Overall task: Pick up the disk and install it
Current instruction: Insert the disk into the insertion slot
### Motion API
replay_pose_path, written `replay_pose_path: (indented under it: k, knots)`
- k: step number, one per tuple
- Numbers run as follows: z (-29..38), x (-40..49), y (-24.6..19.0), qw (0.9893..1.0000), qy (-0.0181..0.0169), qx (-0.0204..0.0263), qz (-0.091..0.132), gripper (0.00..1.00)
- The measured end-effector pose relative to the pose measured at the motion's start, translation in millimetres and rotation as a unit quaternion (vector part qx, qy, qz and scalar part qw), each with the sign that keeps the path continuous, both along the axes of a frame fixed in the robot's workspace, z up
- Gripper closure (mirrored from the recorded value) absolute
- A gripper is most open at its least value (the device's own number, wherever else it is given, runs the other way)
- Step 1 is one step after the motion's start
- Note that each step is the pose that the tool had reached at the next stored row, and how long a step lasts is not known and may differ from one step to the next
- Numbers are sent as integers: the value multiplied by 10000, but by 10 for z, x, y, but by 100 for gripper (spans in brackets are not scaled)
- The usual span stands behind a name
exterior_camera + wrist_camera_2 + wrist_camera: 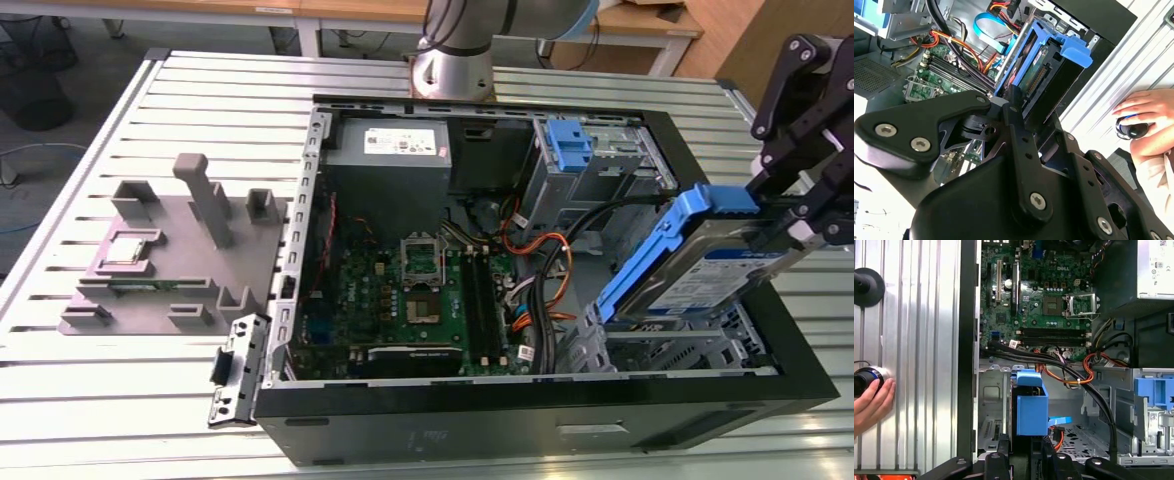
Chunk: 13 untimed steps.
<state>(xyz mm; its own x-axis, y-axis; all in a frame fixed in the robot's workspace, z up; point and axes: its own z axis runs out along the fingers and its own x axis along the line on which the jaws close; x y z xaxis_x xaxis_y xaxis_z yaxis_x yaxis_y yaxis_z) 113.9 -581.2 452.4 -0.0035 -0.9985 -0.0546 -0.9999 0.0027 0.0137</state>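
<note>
Already picked up, the disk (701, 270) hangs tilted in the clamped gripper (798, 222) over the drive bay (681, 350) at the exterior view's right end of the case (534, 415). It is not yet seated.

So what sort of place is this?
Probably a robotics lab workbench: an open black desktop computer case lies on a slatted aluminium table, beside a grey plastic parts fixture, and the black pincer holds the blue-framed silver hard drive.

The end effector (785, 222) hides part of the disk (694, 270).
</note>
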Motion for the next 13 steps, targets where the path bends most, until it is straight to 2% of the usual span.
replay_pose_path:
  k: [13]
  knots:
    - [-23, 0, 0, 9999, 0, -1, -133, 65]
